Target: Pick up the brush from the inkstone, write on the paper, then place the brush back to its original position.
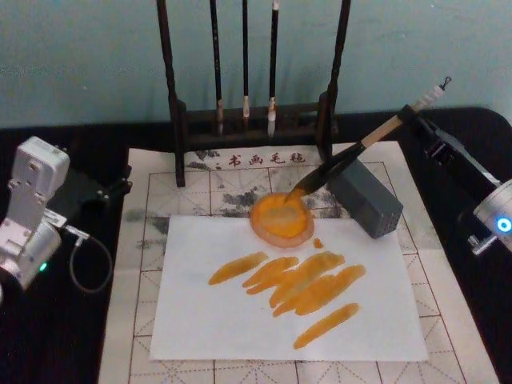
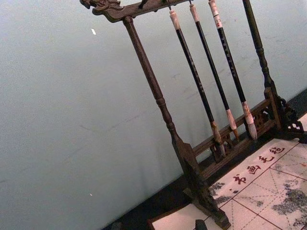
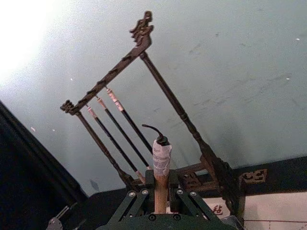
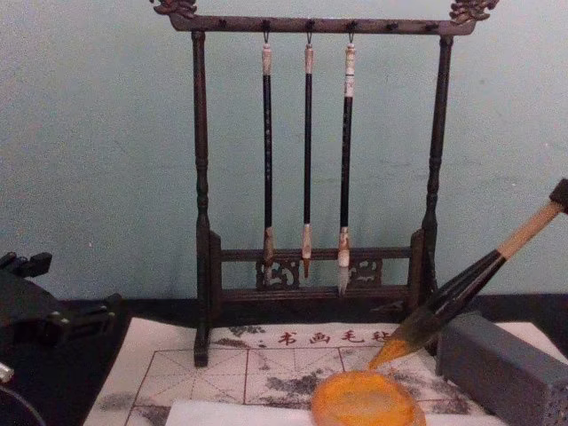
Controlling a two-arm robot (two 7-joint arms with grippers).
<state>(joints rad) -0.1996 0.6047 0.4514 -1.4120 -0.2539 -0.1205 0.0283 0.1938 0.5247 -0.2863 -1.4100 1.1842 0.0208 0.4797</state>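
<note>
Brush [image 1: 352, 156] tip over orange-filled dish [image 1: 282, 218], clamped in right end effector [image 1: 410, 116]; left arm [image 1: 32, 210] parked.

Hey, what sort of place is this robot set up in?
Probably a tabletop calligraphy practice station against a plain wall. A wooden brush rack holds three hanging brushes, a gridded felt mat with red characters lies under the paper streaked with orange strokes, and the right end effector holds the brush.

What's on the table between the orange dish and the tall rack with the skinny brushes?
A strip of the cream mat, with its red characters and grey ink stains. The head view shows it best.
</note>
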